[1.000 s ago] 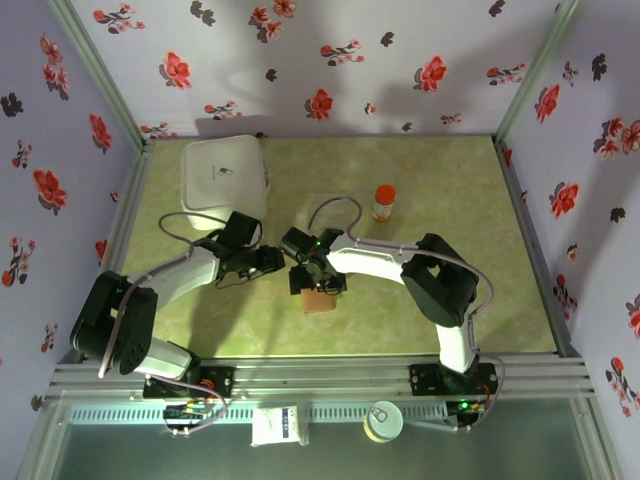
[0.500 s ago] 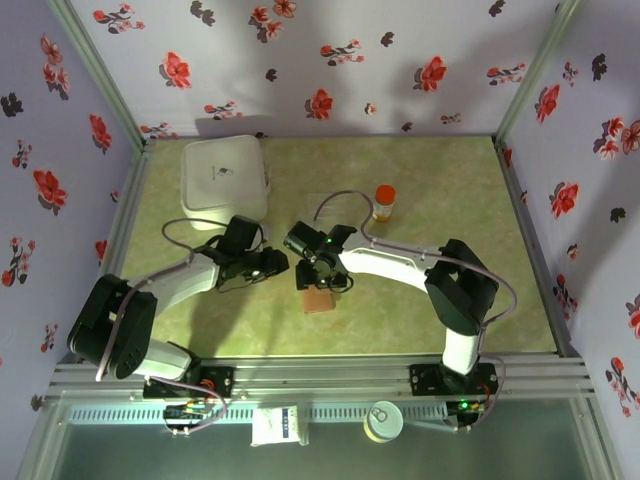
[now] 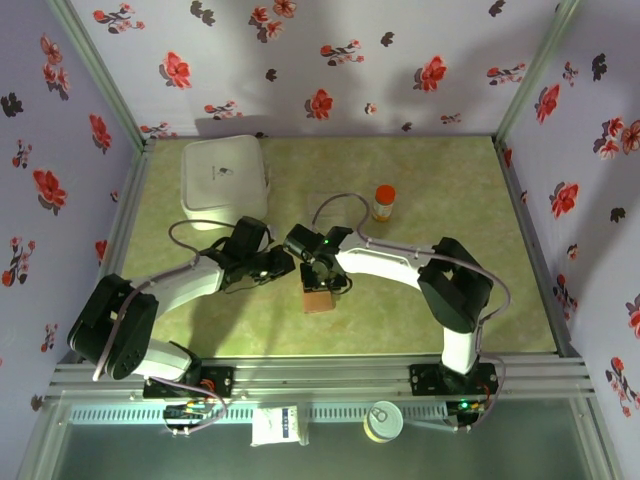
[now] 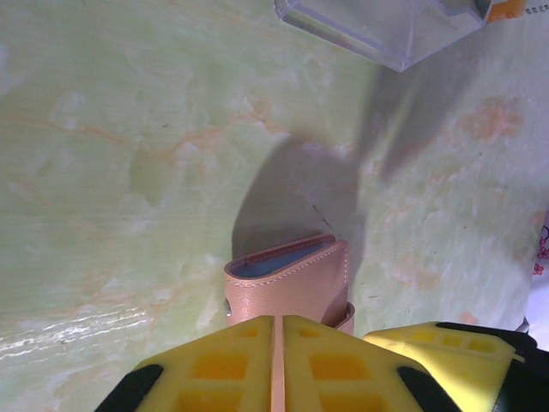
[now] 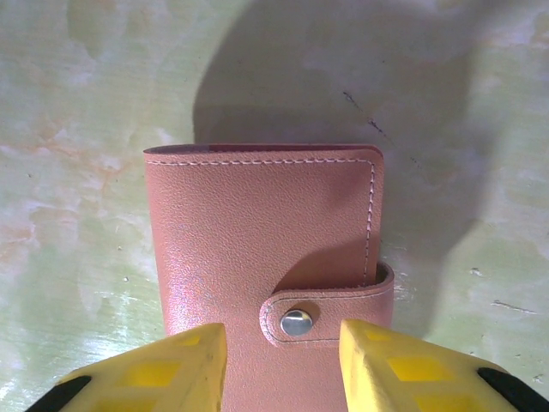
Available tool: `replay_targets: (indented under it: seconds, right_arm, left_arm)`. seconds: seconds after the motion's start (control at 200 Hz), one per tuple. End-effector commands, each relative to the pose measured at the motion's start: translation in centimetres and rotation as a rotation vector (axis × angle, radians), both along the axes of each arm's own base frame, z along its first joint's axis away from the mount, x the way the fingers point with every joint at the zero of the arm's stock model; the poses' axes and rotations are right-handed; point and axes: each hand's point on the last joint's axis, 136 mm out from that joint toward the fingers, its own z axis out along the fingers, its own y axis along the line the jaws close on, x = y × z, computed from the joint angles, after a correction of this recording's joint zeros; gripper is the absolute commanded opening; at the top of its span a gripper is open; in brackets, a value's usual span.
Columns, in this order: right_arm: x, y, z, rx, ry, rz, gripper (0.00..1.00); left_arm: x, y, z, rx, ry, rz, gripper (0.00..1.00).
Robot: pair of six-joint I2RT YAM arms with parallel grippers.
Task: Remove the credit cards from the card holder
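The brown card holder [image 5: 257,232] lies flat on the green table, folded shut, its strap snapped down by a silver stud [image 5: 297,322]. The credit cards are hidden. My right gripper [image 5: 281,333] hangs just over the holder's face, open, one yellow finger on each side of the stud. My left gripper [image 4: 277,343] is shut, pads together just left of the holder [image 4: 287,287]; whether they touch it I cannot tell. From above, both grippers meet at the holder [image 3: 318,302], the left gripper [image 3: 290,268] from the left and the right gripper [image 3: 322,283] from the right.
A clear plastic box sits on the table beyond the holder. An orange-capped bottle [image 3: 384,202] stands behind it, and a white square box [image 3: 225,175] sits at the back left. Flowered walls [image 3: 560,200] close in the table.
The left gripper has slid right towards the holder and shut. The right gripper's fingers have drawn closer together over the holder, and its elbow has shifted.
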Motion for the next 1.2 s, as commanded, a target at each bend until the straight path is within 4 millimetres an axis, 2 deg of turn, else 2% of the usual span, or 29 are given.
replay_targets:
  seconds: [0.0, 0.285, 0.68, 1.0, 1.195]
  right_arm:
    - [-0.2, -0.3, -0.8, -0.031, 0.034, 0.010, 0.39]
    - [-0.4, -0.1, -2.1, -0.041, 0.056, 0.018, 0.37]
    - [-0.7, -0.4, -3.5, -0.020, 0.084, 0.008, 0.25]
    - [-0.8, -0.6, -3.4, 0.013, 0.081, -0.009, 0.17]
    - [-0.5, -0.9, -1.8, 0.024, 0.047, -0.016, 0.17]
  left_arm:
    - [-0.5, -0.5, -0.6, -0.011, 0.021, -0.002, 0.09]
    - [-1.0, -1.6, -1.0, -0.013, 0.045, -0.020, 0.08]
    - [-2.4, -2.7, -2.2, -0.006, 0.090, -0.041, 0.07]
    - [-3.2, -3.4, -2.9, -0.010, 0.104, -0.053, 0.06]
    - [-3.6, -3.4, -4.3, 0.005, 0.131, -0.053, 0.06]
